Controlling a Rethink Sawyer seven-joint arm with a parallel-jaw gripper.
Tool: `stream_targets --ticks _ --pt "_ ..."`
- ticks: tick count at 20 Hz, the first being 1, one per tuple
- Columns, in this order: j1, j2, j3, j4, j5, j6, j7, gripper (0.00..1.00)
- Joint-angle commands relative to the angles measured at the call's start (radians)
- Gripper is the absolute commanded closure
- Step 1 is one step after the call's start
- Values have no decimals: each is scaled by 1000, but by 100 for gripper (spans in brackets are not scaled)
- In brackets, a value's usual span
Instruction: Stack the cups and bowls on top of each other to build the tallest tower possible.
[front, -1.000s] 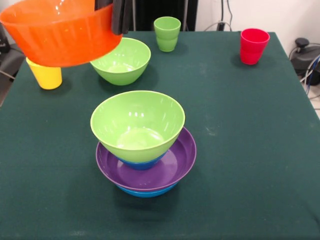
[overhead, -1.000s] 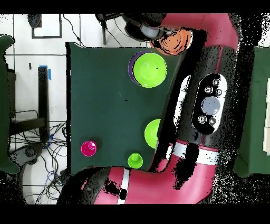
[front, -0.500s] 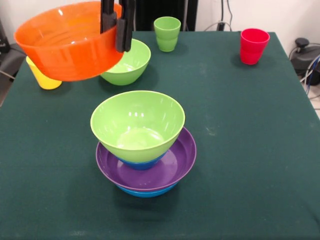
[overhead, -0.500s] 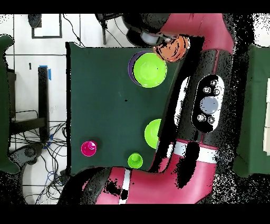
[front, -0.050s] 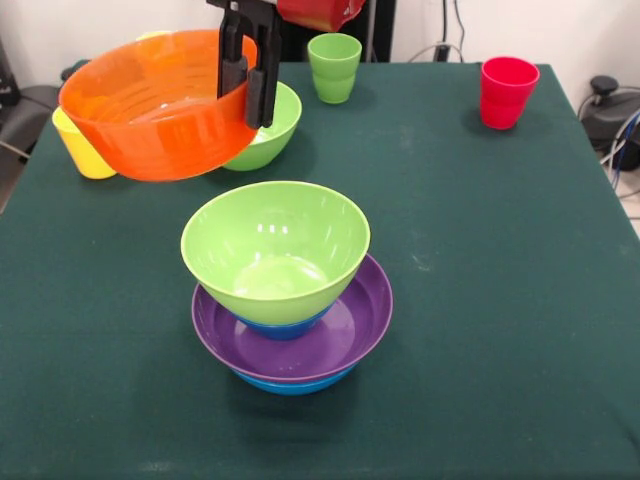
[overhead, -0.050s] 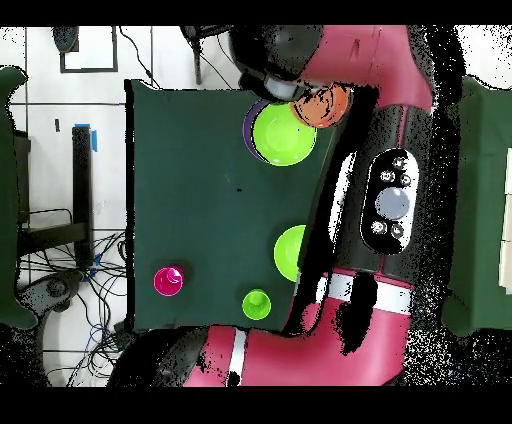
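Observation:
My gripper (front, -0.050s: 249, 88) is shut on the rim of an orange bowl (front, -0.050s: 155, 110), one finger inside and one outside. The bowl hangs tilted in the air, up and to the left of the tower (front, -0.050s: 285, 290). The tower is a light green bowl (front, -0.050s: 275, 240) on a small blue bowl (front, -0.050s: 285, 326), in a wide purple bowl (front, -0.050s: 340, 335), over a large blue bowl (front, -0.050s: 292, 385). A second light green bowl (front, -0.050s: 275, 125) sits behind the orange one, partly hidden. From overhead, the orange bowl (overhead, -0.050s: 326, 105) overlaps the edge of the tower's green bowl (overhead, -0.050s: 282, 134).
A light green cup (front, -0.050s: 335, 66) and a red cup (front, -0.050s: 507, 91) stand at the far side of the table. A yellow cup (front, -0.050s: 80, 150) stands at the left, partly behind the orange bowl. From overhead, the arm (overhead, -0.050s: 390, 200) covers the table's right part.
The gripper has carried the orange bowl right and lower, closer to the tower. The bowls and cups on the table have not moved.

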Motion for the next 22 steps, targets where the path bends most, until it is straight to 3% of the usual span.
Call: stream_targets --ticks 1,22 --pt "-9 -10 65 175 -13 -86 -80 100" --pt "23 -53 55 309 -4 -171 13 100"
